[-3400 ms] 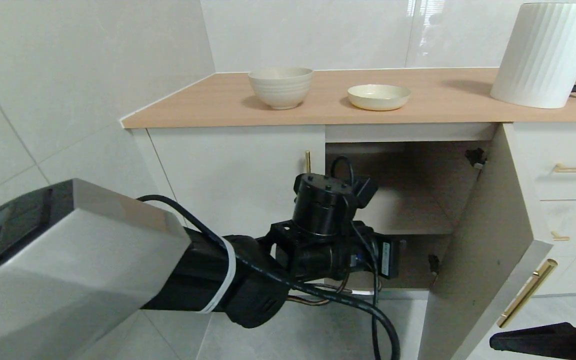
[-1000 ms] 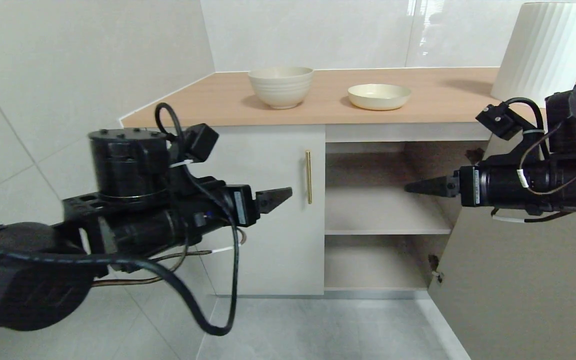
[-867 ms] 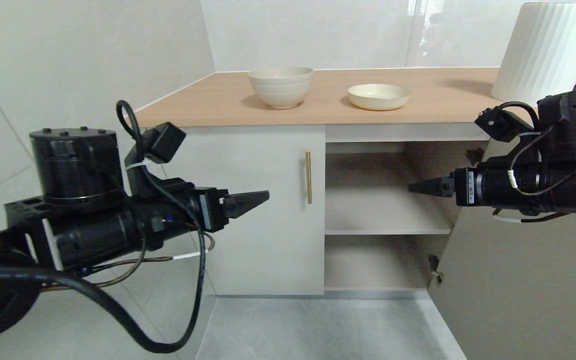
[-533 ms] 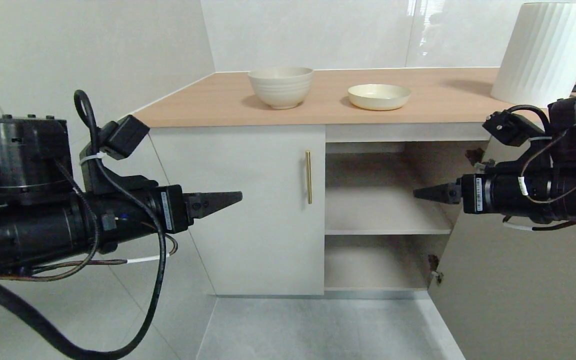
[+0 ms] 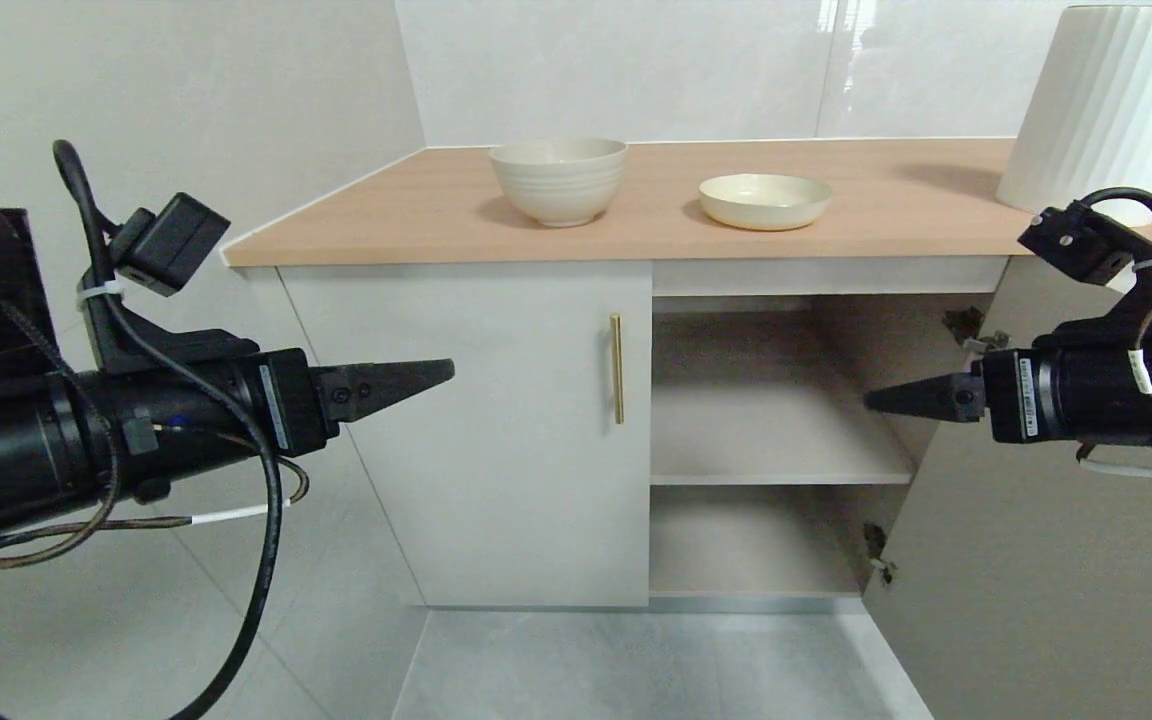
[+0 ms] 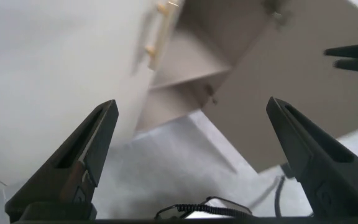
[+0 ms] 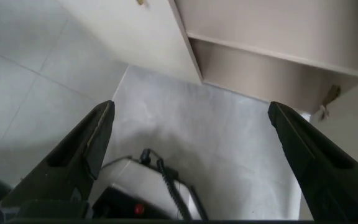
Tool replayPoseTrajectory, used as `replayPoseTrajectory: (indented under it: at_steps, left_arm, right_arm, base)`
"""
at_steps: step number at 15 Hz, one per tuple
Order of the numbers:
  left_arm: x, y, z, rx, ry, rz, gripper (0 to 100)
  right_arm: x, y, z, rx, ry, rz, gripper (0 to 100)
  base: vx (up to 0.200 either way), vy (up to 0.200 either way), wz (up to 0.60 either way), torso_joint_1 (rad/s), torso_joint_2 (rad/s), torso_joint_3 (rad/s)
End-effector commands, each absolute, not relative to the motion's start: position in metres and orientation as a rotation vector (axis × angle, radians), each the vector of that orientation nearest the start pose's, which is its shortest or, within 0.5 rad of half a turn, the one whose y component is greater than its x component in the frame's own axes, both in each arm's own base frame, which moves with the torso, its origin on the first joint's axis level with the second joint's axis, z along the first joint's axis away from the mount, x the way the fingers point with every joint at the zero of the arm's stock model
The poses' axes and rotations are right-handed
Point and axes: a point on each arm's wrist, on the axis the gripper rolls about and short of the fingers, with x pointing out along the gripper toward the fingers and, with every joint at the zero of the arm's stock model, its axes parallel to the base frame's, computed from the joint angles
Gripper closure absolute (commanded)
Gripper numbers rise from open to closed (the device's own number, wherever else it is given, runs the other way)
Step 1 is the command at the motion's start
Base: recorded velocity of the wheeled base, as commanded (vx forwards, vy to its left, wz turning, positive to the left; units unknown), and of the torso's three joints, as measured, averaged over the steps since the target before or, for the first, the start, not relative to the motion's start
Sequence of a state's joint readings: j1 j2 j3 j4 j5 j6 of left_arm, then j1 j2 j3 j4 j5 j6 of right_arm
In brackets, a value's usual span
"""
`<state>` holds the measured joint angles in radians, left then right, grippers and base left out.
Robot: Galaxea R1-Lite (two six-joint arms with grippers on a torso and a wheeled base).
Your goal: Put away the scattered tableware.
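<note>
Wooden counter (image 5: 886,215) up top, cupboard (image 5: 766,440) below with its door (image 5: 1036,600) swung wide, ready for stowing. Bowl (image 5: 558,180) and dish (image 5: 765,200) sit above and beyond both claws, untouched. Left claw (image 5: 416,375) and right claw (image 5: 881,400) hover empty, fingers spread.

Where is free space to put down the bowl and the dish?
Upper shelf and lower shelf of the open cabinet are bare. On the counter, bare wood lies between dish and ribbed white container; bowl and dish stand closer together.
</note>
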<state>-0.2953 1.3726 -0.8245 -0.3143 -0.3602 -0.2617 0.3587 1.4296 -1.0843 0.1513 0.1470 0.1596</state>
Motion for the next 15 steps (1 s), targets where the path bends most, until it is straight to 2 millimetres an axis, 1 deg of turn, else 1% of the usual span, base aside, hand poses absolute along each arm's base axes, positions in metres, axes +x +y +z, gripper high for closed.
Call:
replayPoseTrajectory:
  at_steps: [1, 6, 7, 12, 15]
  left_arm:
    - [0.2155, -0.0733, 0.2448, -0.26, 0.318, -0.616, 0]
    - [0.2199, -0.073, 0.2393, -0.262, 0.341, -0.614, 0]
    - [0.2199, -0.0731, 0.2373, -0.263, 0.348, -0.618, 0]
    - [0.2171, -0.0723, 0.2401, -0.263, 0.333, -0.623, 0]
    - [0.2168, -0.0723, 0.2407, -0.263, 0.33, -0.625, 0]
  right_arm:
    - [0.2156, 0.0856, 0.2652, 0.102, 0.517, 0.463, 0]
    - [0.2159, 0.0858, 0.2621, 0.103, 0.523, 0.465, 0]
    - [0.2153, 0.0855, 0.2627, 0.102, 0.519, 0.466, 0]
    - [0.2153, 0.0856, 0.2602, 0.103, 0.484, 0.471, 0]
    - [0.2085, 0.0841, 0.2621, 0.073, 0.465, 0.486, 0]
  base:
    - [0.2, 0.0, 0.0, 0.017, 0.01, -0.002]
    - [0.2, 0.0, 0.0, 0.001, 0.0, 0.0]
    - [0.0, 0.0, 0.0, 0.0, 0.0, 0.0]
    - [0.0, 0.0, 0.0, 0.0, 0.0, 0.0]
    - [0.0, 0.0, 0.0, 0.017, -0.06, -0.028]
